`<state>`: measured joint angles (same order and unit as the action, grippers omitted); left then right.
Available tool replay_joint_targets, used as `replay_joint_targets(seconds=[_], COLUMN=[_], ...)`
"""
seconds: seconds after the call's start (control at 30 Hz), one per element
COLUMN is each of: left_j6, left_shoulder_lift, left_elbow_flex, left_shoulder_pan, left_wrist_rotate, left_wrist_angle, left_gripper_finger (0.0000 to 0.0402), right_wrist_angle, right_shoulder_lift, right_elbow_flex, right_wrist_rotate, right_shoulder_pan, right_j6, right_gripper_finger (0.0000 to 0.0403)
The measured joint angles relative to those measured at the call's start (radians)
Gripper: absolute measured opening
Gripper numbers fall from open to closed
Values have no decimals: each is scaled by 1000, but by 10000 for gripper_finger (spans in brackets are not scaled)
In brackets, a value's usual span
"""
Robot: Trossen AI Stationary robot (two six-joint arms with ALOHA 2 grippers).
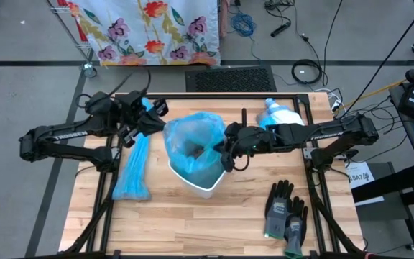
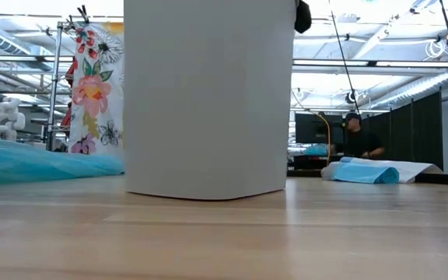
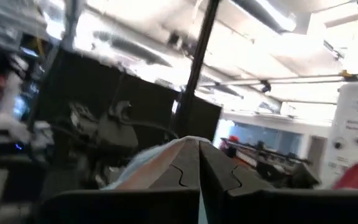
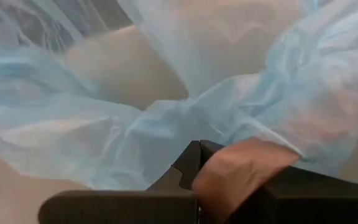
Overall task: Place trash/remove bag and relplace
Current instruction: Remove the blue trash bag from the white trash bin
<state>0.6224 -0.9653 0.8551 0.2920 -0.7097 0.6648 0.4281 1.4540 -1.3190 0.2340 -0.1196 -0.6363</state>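
Item, as I see it: white bin (image 1: 205,188) mid-tabletop (image 1: 192,223), blue liner bag (image 1: 192,137) holding brown trash (image 1: 191,150) (partly hidden). Right gripper (image 1: 228,153) fingers together, pinching the bag rim. Left gripper (image 1: 152,115) fingers together beside the spare blue bags (image 1: 134,169).

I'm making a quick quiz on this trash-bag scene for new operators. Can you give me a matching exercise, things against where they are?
Things:
1. white bin
2. work gloves
3. spare blue bag
4. right gripper

Places:
A. lying flat on the table left of the bin
B. table's near right corner
C. shut at the bin's right rim, on the blue liner
D. middle of the table

Pairs: 1-D, 2-B, 3-A, 4-C
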Motion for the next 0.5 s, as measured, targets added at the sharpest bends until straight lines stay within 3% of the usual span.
replay_joint_targets(seconds=[0.13, 0.27, 0.5], left_j6=[21, 4, -81], left_shoulder_lift=[0, -1, 3], left_elbow_flex=[0, 0, 0], left_shoulder_pan=[0, 2, 47], left_wrist_rotate=[-42, -45, 26], left_wrist_angle=[-115, -333, -583], left_gripper_finger=[0, 0, 0], right_wrist_angle=[-36, -81, -82], right_shoulder_lift=[2, 2, 2], right_elbow_flex=[0, 0, 0], right_wrist_rotate=[0, 0, 0], right_shoulder_pan=[0, 0, 0], right_j6=[47, 78, 80], right_gripper_finger=[0, 0, 0])
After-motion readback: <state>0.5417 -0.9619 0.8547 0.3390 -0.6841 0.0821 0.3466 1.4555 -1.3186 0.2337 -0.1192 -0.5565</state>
